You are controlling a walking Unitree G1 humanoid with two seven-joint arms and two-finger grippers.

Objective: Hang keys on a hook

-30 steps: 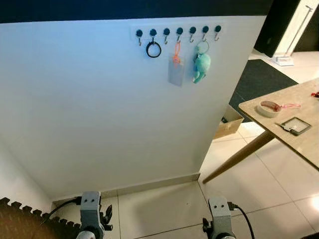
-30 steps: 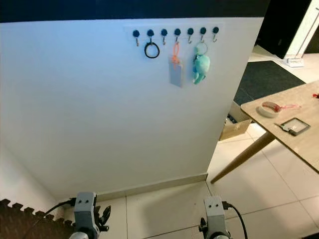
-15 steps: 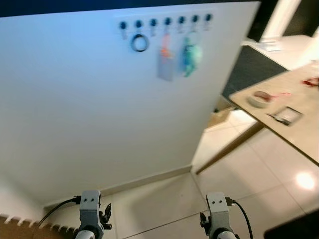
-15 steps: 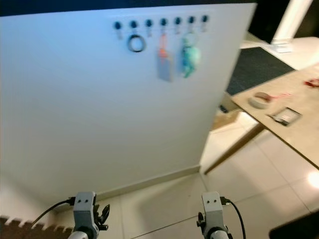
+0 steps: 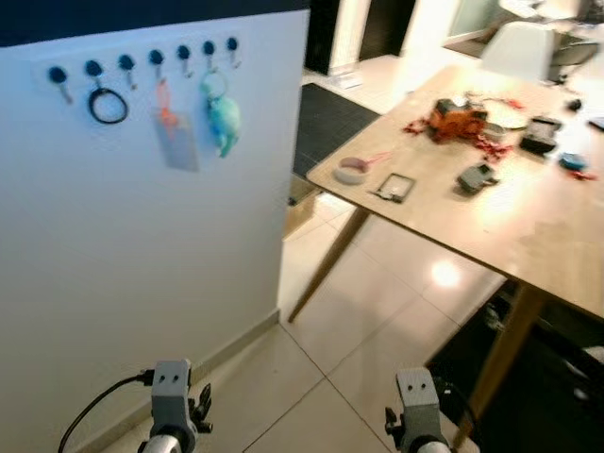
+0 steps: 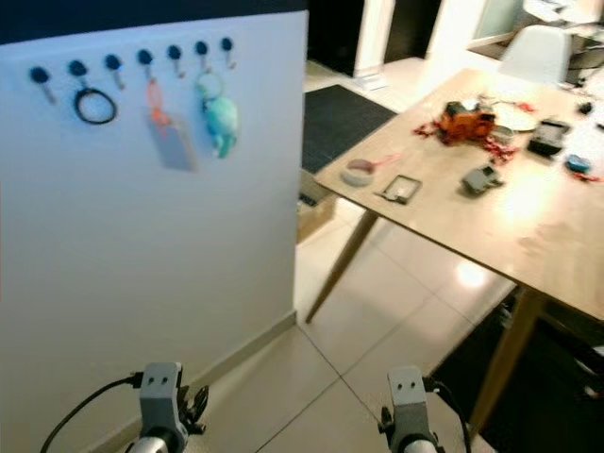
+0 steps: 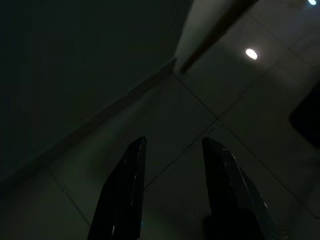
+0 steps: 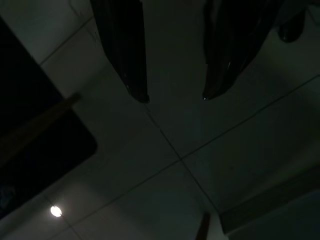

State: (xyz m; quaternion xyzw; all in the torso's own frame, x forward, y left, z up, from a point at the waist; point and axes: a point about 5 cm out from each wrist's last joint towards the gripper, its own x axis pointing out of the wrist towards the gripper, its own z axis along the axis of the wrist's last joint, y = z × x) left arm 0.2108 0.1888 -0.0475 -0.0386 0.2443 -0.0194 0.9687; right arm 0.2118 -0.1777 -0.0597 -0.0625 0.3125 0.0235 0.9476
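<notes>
Nothing is picked up yet; the left gripper (image 7: 172, 145) and right gripper (image 8: 172, 97) hang low over the tiled floor (image 5: 377, 311), fingers parted and empty; likely keys lie among the clutter on the wooden table (image 5: 528, 236), though blur hides which; several wall hooks (image 5: 125, 62) look free; open floor runs between wall corner and table leg.

Nothing readable here, honestly. The grey tag (image 5: 178, 151) hanging off the hook rail (image 5: 142, 62) looks blank or too blurred to tell, and the clutter on the wooden table (image 5: 528, 226) is too small and soft to make out any brand, label or number.
</notes>
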